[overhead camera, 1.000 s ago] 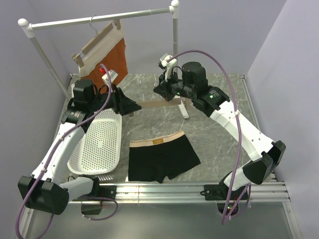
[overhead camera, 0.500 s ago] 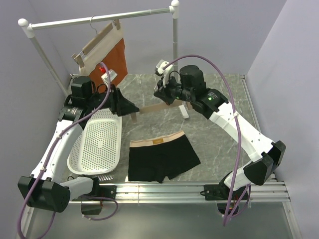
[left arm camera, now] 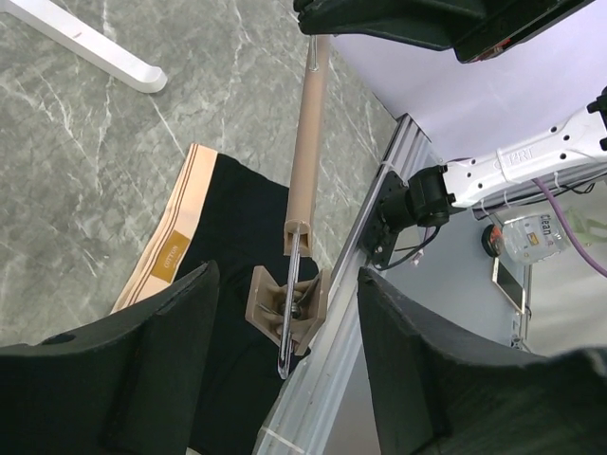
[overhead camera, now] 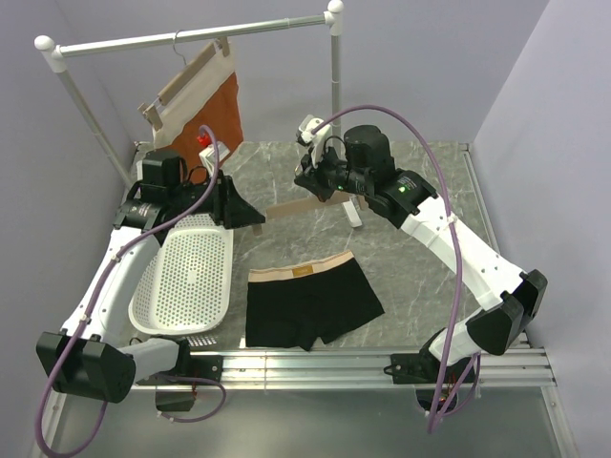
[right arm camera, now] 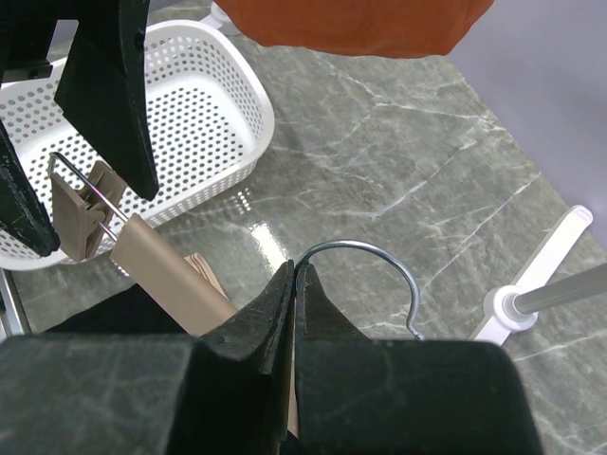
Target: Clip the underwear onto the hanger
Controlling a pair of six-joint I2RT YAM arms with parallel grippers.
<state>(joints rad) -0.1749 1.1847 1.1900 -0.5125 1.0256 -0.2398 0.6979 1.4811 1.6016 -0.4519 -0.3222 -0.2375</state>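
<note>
The underwear (overhead camera: 310, 301) is laid flat on the marble-patterned table (overhead camera: 420, 248), nearest the arm bases, at 6 o'clock of the top view. Its tan waistband is turned toward 12 o'clock and its legs toward 6, so the waistband runs roughly 9 to 3. A small tan label (left arm camera: 171, 256) is sewn on the waistband; its writing is too small to be read. A white perforated basket (overhead camera: 227, 286) lies just beside it at 9 o'clock.

Further back, the hanger (overhead camera: 291, 207) is held above the table, well apart from the underwear, its long axis running about 9 to 3. The right gripper (right arm camera: 296, 275) is closed on the thin wire hook (right arm camera: 365, 251) — the bar extends from there toward 9 o'clock. At that end one wooden clip (left arm camera: 289, 303) sits between the parted fingers (left arm camera: 161, 370) of the left gripper (overhead camera: 253, 215), with a gap seen on either side.

Farthest back, a rust-orange garment (overhead camera: 215, 110) hangs on a rail (overhead camera: 191, 38) at 11 o'clock.
</note>
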